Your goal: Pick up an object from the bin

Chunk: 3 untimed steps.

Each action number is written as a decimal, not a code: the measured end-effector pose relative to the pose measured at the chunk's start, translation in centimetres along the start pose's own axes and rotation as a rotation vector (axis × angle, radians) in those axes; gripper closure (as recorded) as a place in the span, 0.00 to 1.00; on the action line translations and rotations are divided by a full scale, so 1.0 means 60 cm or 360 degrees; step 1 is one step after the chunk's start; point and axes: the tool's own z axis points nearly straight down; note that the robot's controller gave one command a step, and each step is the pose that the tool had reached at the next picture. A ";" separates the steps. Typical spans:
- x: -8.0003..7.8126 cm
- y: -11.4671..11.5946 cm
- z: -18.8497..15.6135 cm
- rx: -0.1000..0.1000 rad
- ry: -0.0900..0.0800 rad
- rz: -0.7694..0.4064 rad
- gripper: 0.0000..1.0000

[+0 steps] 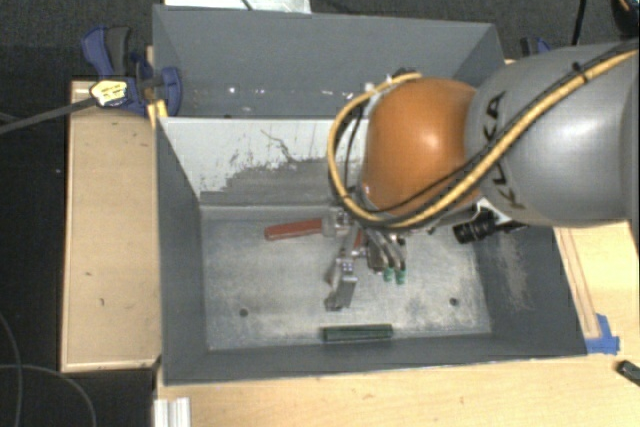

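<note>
Hanging between red-brown stick (pixel 294 231) and dark bar (pixel 357 333), the tool (pixel 343 287) hides its grip.

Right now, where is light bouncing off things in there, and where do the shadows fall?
In the camera view, soft glare sits on the orange cover and along the arm. Small glints dot the back wall of the bin. The arm seems to shade the right of the floor. The red stick and dark bar lie evenly lit.
</note>
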 end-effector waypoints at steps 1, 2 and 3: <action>-0.115 -0.045 0.179 -0.0006 -0.0005 0.0498 0.00; -0.125 -0.078 0.180 -0.0007 -0.0010 0.0404 0.00; -0.155 -0.112 0.180 -0.0007 -0.0014 0.0077 0.00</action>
